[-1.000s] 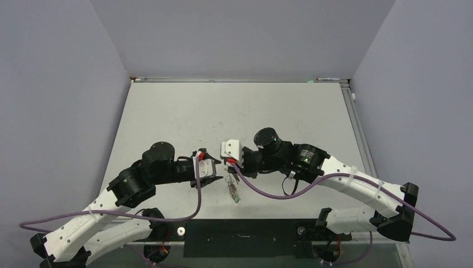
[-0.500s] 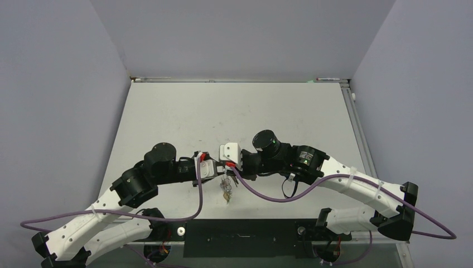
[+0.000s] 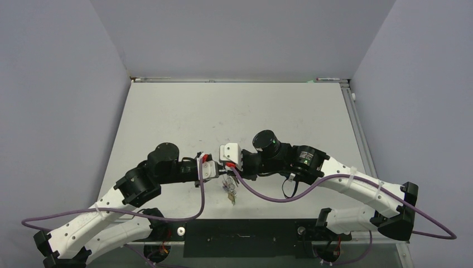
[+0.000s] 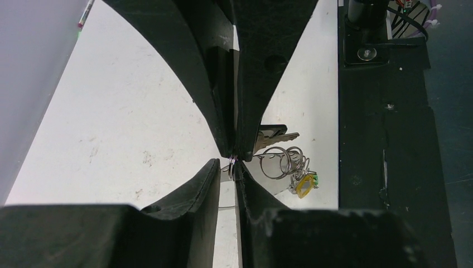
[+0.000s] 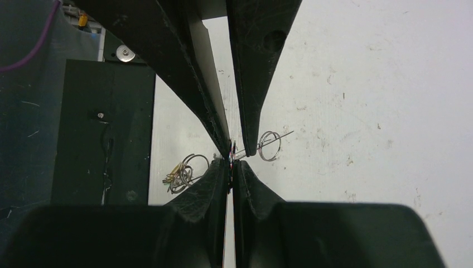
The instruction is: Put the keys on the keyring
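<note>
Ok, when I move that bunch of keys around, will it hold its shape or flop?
Probably floppy: the bunch of keys is loose wire rings linked together, so it should dangle and swing. Likely light: the yellow-headed key looks small and thin. Smooth thin metal may slip when pinched.

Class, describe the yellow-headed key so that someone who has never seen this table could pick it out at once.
Above the white table, near its front edge, the left gripper and right gripper meet tip to tip on the keyring. Beside those tips is a cluster of silvery wire rings. The yellow-headed key is at the cluster's end towards the black base plate, its only yellow piece.
</note>
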Tool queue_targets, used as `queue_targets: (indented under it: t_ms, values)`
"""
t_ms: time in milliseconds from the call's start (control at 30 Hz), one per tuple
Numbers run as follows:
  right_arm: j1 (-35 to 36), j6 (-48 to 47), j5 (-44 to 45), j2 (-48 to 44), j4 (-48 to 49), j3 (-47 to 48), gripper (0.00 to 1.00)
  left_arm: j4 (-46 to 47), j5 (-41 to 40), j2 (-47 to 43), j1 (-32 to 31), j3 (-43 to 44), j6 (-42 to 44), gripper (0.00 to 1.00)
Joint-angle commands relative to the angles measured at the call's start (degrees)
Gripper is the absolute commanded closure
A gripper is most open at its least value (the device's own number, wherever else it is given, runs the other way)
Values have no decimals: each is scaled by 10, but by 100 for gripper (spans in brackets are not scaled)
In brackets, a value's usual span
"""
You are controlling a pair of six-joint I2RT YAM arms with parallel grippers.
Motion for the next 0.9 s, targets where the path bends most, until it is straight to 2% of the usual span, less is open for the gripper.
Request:
queue_targets:
  t_ms: [0, 133, 200, 400, 433, 567, 667, 867]
  values:
    - [3, -4, -14, -23, 42, 15, 95, 45, 10, 4, -4, -5, 3, 88]
    - [3, -4, -19, -28, 45, 13, 95, 44, 8, 7, -5, -9, 7, 92]
    - [3, -4, -21, -29, 47, 12, 95, 40, 10, 13, -4, -6, 10, 100]
    - [3, -3, -24, -41, 57, 6, 95, 74, 2, 9, -2, -22, 1, 100]
    - [2, -1, -23, -46, 63, 2, 90, 94, -1, 3, 2, -33, -8, 100]
    - [3, 8, -12, -65, 91, -19, 58, 164, -8, -30, 14, -76, -38, 100]
    - [2, 13, 3, -79, 116, -33, 44, 192, -18, -43, 16, -98, -47, 100]
    - [-6, 29, 63, -114, 178, -57, 42, 220, -37, -57, 17, -113, -53, 100]
